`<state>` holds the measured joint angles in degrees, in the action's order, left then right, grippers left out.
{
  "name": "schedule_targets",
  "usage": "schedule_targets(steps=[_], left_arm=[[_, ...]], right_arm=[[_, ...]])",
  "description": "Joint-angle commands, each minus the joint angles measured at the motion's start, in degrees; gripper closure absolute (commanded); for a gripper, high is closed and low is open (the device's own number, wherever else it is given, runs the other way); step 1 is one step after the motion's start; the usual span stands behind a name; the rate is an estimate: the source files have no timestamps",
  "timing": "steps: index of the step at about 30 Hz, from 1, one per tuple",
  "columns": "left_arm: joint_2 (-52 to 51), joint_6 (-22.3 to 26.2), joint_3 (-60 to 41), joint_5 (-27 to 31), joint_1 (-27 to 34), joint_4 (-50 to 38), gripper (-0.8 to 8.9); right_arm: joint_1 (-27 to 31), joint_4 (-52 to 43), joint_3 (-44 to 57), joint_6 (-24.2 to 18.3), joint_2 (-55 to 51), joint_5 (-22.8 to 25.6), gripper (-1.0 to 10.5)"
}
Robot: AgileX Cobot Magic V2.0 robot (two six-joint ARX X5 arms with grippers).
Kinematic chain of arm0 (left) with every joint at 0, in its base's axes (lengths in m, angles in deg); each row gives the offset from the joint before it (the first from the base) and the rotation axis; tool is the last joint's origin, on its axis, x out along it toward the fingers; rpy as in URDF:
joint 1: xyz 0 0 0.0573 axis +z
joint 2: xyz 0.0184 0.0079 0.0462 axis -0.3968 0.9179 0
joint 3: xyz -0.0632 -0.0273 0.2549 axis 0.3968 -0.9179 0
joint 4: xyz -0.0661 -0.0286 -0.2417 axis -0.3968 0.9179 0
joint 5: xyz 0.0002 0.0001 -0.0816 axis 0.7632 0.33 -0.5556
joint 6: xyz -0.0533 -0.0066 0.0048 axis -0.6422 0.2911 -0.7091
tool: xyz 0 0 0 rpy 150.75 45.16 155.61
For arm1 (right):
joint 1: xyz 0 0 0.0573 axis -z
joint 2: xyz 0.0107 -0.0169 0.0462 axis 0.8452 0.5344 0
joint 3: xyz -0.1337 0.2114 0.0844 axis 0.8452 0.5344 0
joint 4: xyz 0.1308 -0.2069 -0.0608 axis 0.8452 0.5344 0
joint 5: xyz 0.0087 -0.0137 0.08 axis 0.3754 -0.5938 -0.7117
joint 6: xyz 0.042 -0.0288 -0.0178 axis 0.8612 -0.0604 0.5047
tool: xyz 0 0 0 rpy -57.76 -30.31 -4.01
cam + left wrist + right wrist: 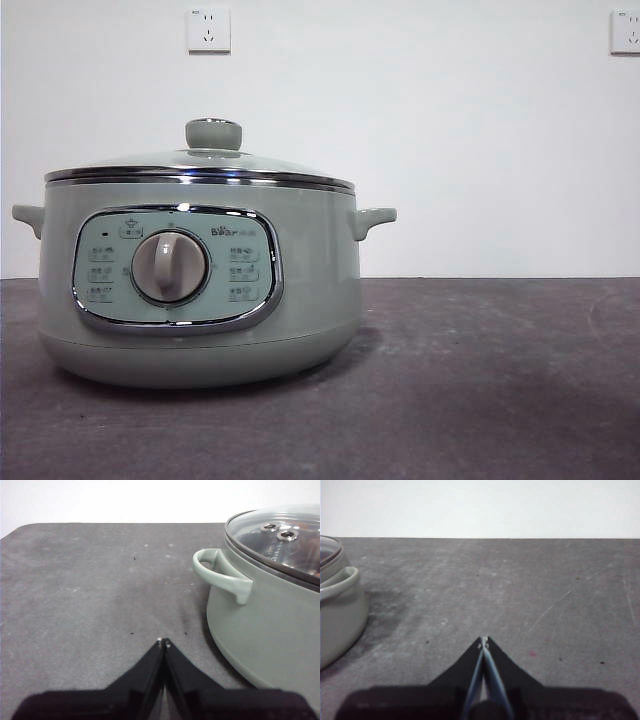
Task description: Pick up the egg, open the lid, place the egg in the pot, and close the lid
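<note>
Pot [200, 290] sits on the dark table [480, 380] in the front view, lid [200, 165] seated on its rim, no arm showing. Left wrist: left gripper [163, 642] pinched together over bare table, pot just beside it. Right wrist: right gripper [484, 640] likewise together, pot near. Egg nowhere visible.

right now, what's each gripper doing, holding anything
left gripper: shut, holding nothing, beside the pot.
right gripper: shut, holding nothing.
</note>
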<state>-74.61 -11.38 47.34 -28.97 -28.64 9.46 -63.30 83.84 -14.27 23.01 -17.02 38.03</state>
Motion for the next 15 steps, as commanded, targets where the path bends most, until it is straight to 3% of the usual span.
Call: schedule_targets(steps=[1,15], left_arm=[[-0.2,-0.4,-0.8,0.1,0.2,0.0,8.17],[-0.2,-0.4,-0.8,0.2,0.2,0.0,8.16]], right_arm=[[0.1,-0.8,2.0,1.7,-1.6,0.0,9.5],[-0.1,-1.2,4.8,4.3,-1.0,0.1,9.5]])
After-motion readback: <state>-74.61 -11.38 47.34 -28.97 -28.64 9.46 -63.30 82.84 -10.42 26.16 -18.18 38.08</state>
